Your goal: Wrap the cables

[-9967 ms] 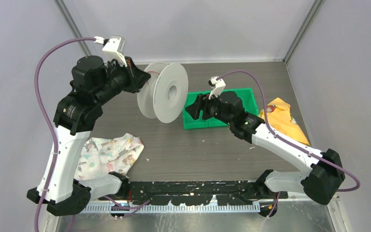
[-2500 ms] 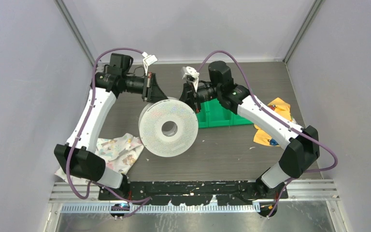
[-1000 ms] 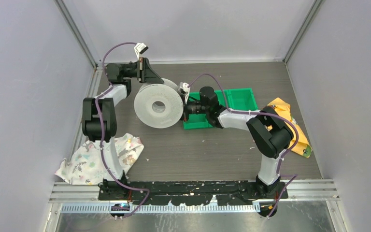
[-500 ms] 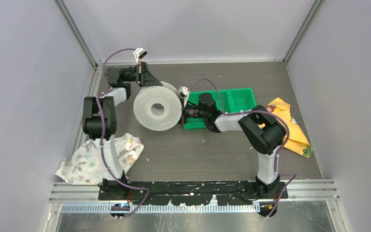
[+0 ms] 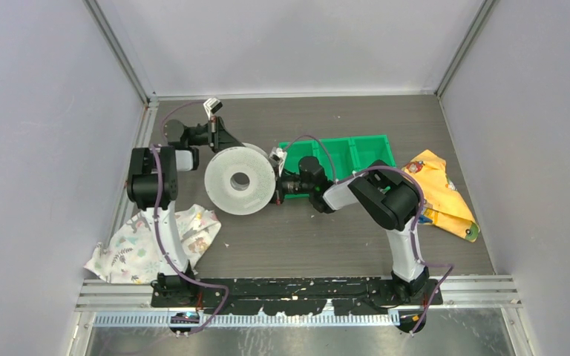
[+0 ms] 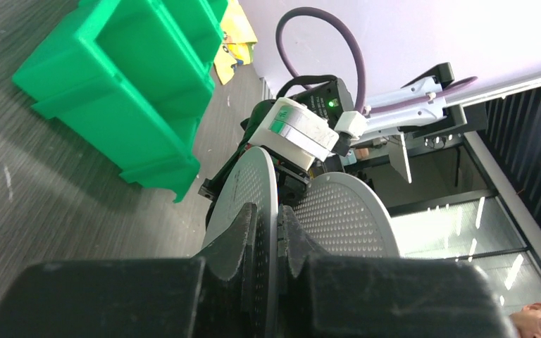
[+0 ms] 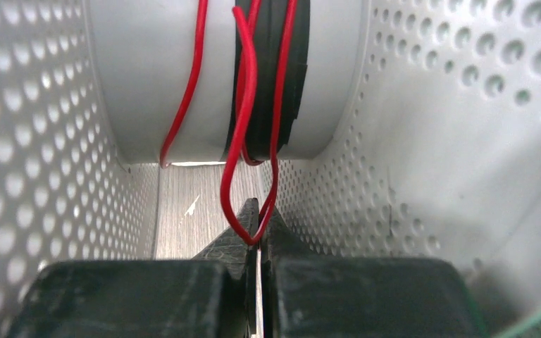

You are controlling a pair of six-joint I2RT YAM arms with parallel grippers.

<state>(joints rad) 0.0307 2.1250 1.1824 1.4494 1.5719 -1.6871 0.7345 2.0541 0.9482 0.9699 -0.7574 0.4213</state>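
A white perforated spool is held above the dark table, left of centre. My left gripper reaches it from behind and is shut on one flange, with a finger on each face. My right gripper sits between the two flanges. It is shut on a loop of the thin red cable at its fingertips. Red strands and a dark band lie around the white hub. The rest of the cables is hidden inside the spool.
A green divided bin stands just right of the spool, behind my right wrist. A yellow bag lies at the far right. A patterned cloth lies at the near left beside the left arm's base.
Both arms have folded lower and drawn toward the near edge. The spool has come slightly nearer with them. The left grip is unchanged, but the right gripper has shut on the cable.
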